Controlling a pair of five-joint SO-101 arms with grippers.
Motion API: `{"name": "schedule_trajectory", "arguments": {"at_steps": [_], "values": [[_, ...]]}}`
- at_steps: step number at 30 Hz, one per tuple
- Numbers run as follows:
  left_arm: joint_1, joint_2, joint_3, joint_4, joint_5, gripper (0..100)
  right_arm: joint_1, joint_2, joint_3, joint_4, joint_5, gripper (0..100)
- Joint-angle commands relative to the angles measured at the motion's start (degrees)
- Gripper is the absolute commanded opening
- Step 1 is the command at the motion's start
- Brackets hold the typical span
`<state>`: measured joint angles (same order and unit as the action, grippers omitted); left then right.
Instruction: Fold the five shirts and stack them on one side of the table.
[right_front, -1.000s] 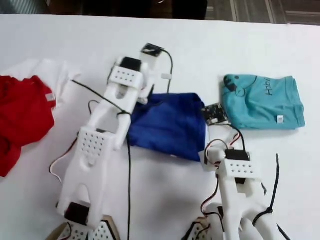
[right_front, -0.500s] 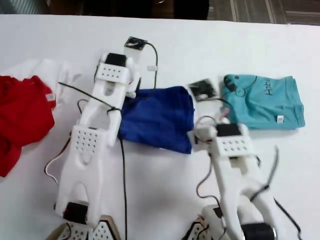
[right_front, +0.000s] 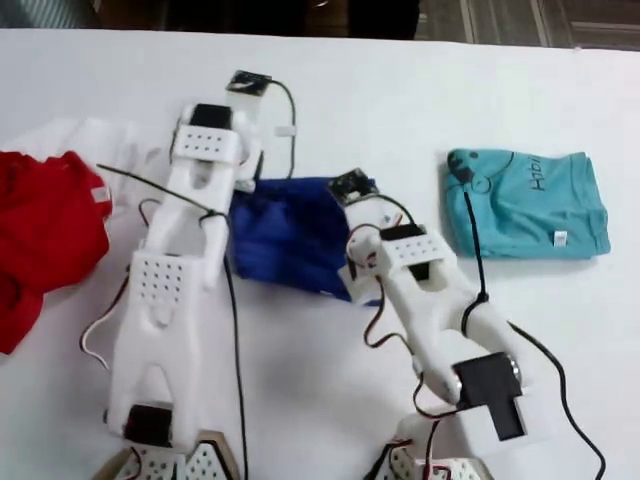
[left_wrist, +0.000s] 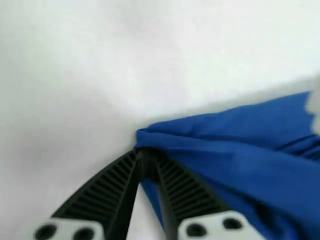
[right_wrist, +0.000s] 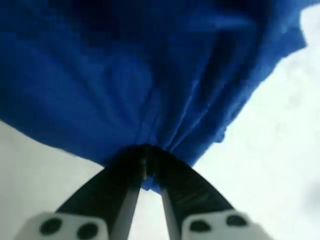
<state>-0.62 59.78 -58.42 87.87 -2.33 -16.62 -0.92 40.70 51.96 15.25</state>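
Observation:
A blue shirt (right_front: 285, 232) lies bunched in the middle of the white table, between the two arms. My left gripper (left_wrist: 145, 159) is shut on a corner of the blue shirt (left_wrist: 240, 160), and in the high view that arm (right_front: 205, 170) stands at the shirt's left edge. My right gripper (right_wrist: 146, 170) is shut on a gathered edge of the blue shirt (right_wrist: 125, 75), at the shirt's right side under the right arm (right_front: 400, 255). A folded teal shirt (right_front: 525, 205) lies at the right. A red shirt (right_front: 45, 235) lies crumpled at the left.
White cloth (right_front: 105, 145) lies behind the red shirt at the left. Cables trail from both arms across the table (right_front: 400, 90). Bare table stretches along the far side and in front of the teal shirt.
Both arms have moved left, dragging the blue shirt with them. The right arm has swung in from near the teal shirt, and the blue shirt has bunched up narrower.

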Motion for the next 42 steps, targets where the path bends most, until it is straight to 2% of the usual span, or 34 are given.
{"name": "schedule_trajectory", "arguments": {"at_steps": [1, 6, 14, 17, 20, 23, 28, 34, 39, 42], "values": [[-2.9, -0.7, -2.2, -1.1, -0.7, 3, 3.7, 0.9, -0.9, 2.2, 2.0, 2.0], [-2.6, -0.8, -2.7, -0.9, -0.6, 3, 4.7, 0.5, -1.8, 3.6, 4.9, 2.0], [-0.6, -1.5, -3.4, 1.0, -0.5, 3, 3.6, -0.2, -10.8, 7.3, 4.5, 2.0], [-1.1, -1.5, -7.9, 5.7, -0.5, 3, 3.6, -2.7, -16.0, 12.0, 4.5, 2.0], [-1.1, -1.4, -16.0, 13.7, -1.1, 3, 2.5, -5.4, -19.9, 15.3, 4.5, 2.0], [-3.1, -2.0, -19.0, 14.7, -2.7, 3, 0.3, -7.1, -21.2, 17.2, 4.5, 2.0], [-8.6, -5.5, -15.0, 14.8, -3.1, 3, -5.8, -7.7, -21.2, 18.3, 5.0, 4.3], [-14.3, -11.3, -2.9, 14.5, -5.5, 3, -11.4, -2.8, -21.2, 15.0, 5.1, 23.2], [-18.4, -13.4, 2.0, 14.4, -6.7, 3, -15.5, 1.6, -21.6, 11.6, 5.1, 22.6], [-20.2, -13.4, 2.5, 14.3, -8.2, 3, -15.5, 4.1, -24.4, 11.1, 5.1, 22.7]]}}
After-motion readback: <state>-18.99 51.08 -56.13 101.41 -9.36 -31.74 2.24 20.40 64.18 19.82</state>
